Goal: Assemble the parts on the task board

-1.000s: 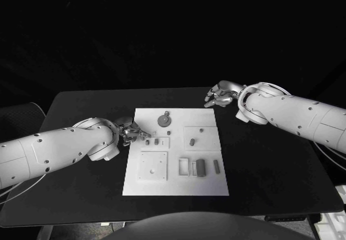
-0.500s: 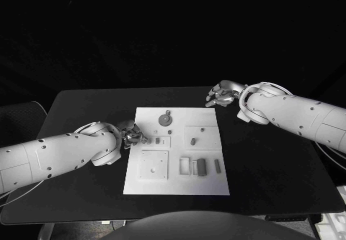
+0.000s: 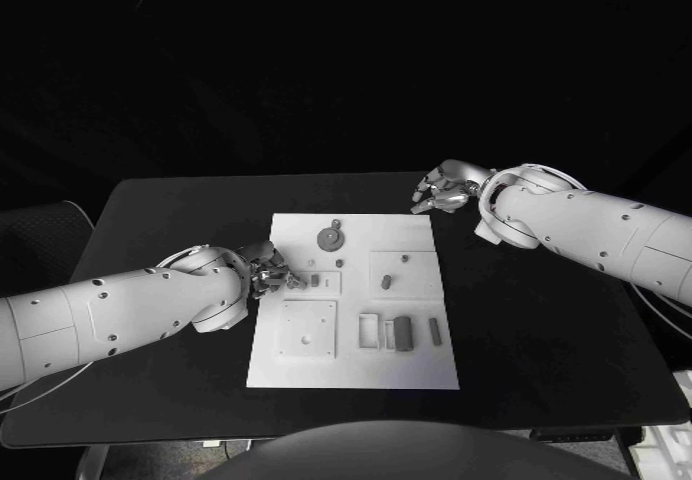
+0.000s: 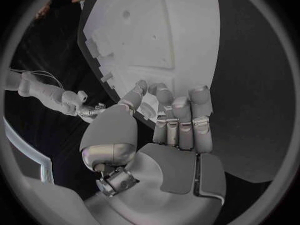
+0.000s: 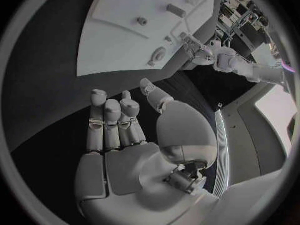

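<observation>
White task board (image 3: 353, 350) under left robot hand (image 3: 270, 268), fingers reaching in over it.

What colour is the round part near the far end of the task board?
Grey, a round part lying on the white task board; the head view shows it best.

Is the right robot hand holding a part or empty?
Empty. The right robot hand hovers over bare black table beside the white task board, fingers bent and close together, palm bare.

Grey parts (image 3: 402, 333) on white task board (image 3: 353, 372)
</observation>
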